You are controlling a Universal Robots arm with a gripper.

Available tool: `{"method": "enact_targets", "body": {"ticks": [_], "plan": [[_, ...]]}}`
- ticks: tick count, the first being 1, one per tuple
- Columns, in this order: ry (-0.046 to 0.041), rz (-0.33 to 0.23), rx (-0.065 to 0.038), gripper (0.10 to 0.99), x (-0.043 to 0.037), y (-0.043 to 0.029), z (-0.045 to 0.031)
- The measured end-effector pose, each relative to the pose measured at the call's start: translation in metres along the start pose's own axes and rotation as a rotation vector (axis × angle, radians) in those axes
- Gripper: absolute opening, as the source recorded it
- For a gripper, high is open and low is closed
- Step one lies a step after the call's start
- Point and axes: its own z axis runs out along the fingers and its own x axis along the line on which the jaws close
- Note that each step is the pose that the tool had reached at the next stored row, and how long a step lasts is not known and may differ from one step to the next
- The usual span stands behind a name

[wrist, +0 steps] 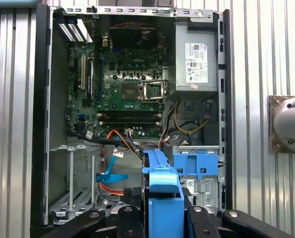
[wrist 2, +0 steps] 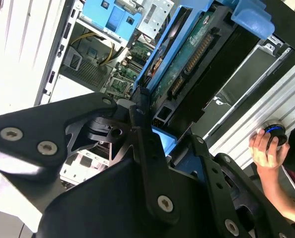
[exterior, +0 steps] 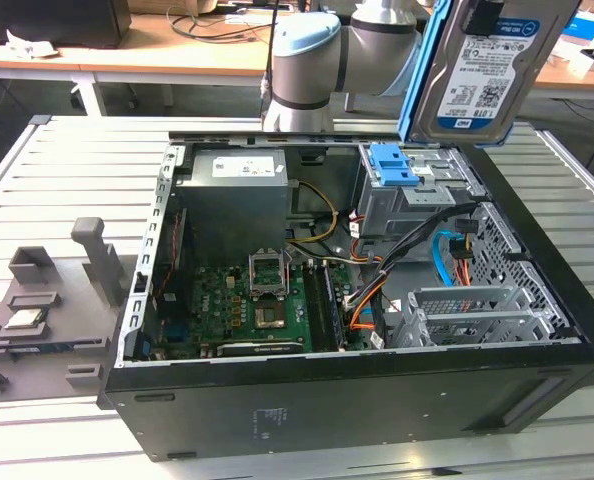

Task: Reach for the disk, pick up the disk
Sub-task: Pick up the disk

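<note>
The disk [exterior: 489,72], a silver drive with a white-and-blue label and a blue bracket along its edge, hangs upright in the air above the back right corner of the open computer case [exterior: 357,400]. Both wrist views show it edge-on: the blue bracket in both, the green circuit board side [wrist 2: 187,59] only in the second. My gripper [wrist: 163,218] is shut on the disk, with black fingers [wrist: 129,210] pressed against its two flat faces. The disk is clear of the grey drive cage [exterior: 417,200] below it.
A blue latch piece [exterior: 392,165] sits on the drive cage. Motherboard [exterior: 247,300], power supply [exterior: 232,195] and loose cables [exterior: 447,255] lie inside the case. A grey fixture [exterior: 47,300] stands at the exterior view's left. A person's hand [wrist 2: 264,146] rests on a knob beside the case.
</note>
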Motion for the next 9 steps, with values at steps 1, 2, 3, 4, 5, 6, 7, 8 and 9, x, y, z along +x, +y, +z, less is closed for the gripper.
{"method": "enact_targets", "body": {"ticks": [1, 2, 3, 4, 5, 6, 7, 8, 9], "plan": [[0.0, 0.0, 0.0, 0.365, 0.0008, 0.0, 0.0], [0.0, 0.0, 0.0, 0.365, 0.0018, 0.0, 0.0], [0.0, 0.0, 0.0, 0.365, 0.0033, 0.0, -0.0001], [0.0, 0.0, 0.0, 0.365, 0.0041, 0.0, -0.0001], [0.0, 0.0, 0.0, 0.365, 0.0056, 0.0, -0.0001], [0.0, 0.0, 0.0, 0.365, 0.0068, 0.0, -0.0001], [0.0, 0.0, 0.0, 0.365, 0.0076, 0.0, -0.0001], [0.0, 0.0, 0.0, 0.365, 0.0089, 0.0001, -0.0002], [0.0, 0.0, 0.0, 0.365, 0.0098, 0.0001, -0.0002]]}}
